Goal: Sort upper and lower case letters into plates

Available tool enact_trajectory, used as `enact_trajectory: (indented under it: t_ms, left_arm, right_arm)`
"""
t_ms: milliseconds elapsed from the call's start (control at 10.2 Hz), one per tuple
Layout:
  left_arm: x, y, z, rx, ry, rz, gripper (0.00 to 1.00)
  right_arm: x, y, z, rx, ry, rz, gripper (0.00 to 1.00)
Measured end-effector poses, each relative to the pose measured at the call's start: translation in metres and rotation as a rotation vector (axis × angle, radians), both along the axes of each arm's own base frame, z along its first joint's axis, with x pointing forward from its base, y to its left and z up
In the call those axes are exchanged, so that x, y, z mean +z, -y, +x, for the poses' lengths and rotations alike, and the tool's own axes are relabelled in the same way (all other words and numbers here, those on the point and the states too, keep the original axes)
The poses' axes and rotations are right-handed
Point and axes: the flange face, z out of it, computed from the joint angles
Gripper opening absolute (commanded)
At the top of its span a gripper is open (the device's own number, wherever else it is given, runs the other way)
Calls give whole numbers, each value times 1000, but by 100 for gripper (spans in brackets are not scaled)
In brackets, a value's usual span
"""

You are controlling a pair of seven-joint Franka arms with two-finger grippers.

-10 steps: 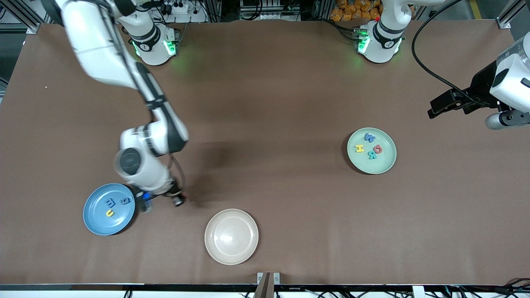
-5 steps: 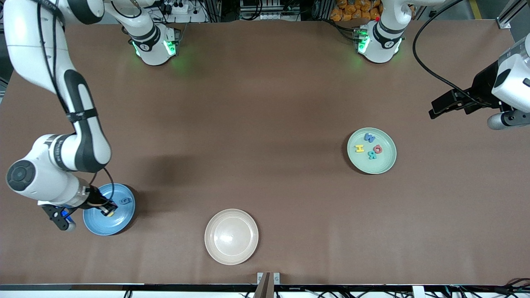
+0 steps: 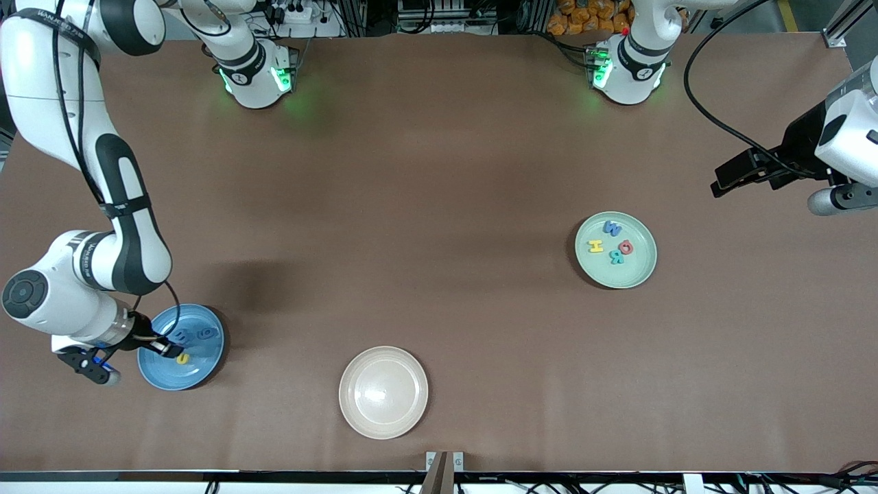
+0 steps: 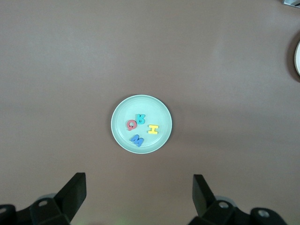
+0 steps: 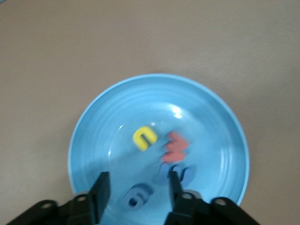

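the right end effector [image 5: 136,192] hangs low over the blue plate [image 3: 206,360], at the rim toward the right arm's end of the surface [image 3: 439,171]; its fingers [image 5: 101,187] are parted and carry nothing. in the right wrist view four lower case letters lie in that plate: a yellow u [image 5: 144,137], a red w [image 5: 176,145] just beside it, a blue letter [image 5: 176,173] next to the red one, too blurred to read, and a blue g [image 5: 137,197] between the fingertips, apart from both of them.

the left end effector [image 4: 138,197] waits in the air near the edge at the left arm's end of the surface, released, fingers [image 4: 75,190] spread wide. the mint plate [image 4: 117,136] holds the upper case letters: yellow H [image 3: 595,246], blue W [image 3: 612,228], red Q [image 3: 625,246] and teal R [image 3: 616,257], clustered close together.

a beige plate [image 3: 383,392] sits nearer the front camera, between the two others.
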Motion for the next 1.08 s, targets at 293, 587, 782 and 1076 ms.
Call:
enact_trajectory:
  t_ms: [293, 587, 782, 1076]
  left_arm:
    - [2, -3, -3, -5, -11, -14, 100]
    - [4, 2, -7, -22, -22, 9, 100]
    - [6, 6, -11, -34, -23, 13, 100]
    - [4, 2, -14, -52, -32, 16, 100]
  right_arm:
    - [63, -17, -33, 251, -77, 10, 100]
    - [122, -37, -98, 399, -89, -44, 100]
    - [179, -73, -127, 475, -61, -90, 100]
    - [263, -85, -161, 494, -38, -103, 100]
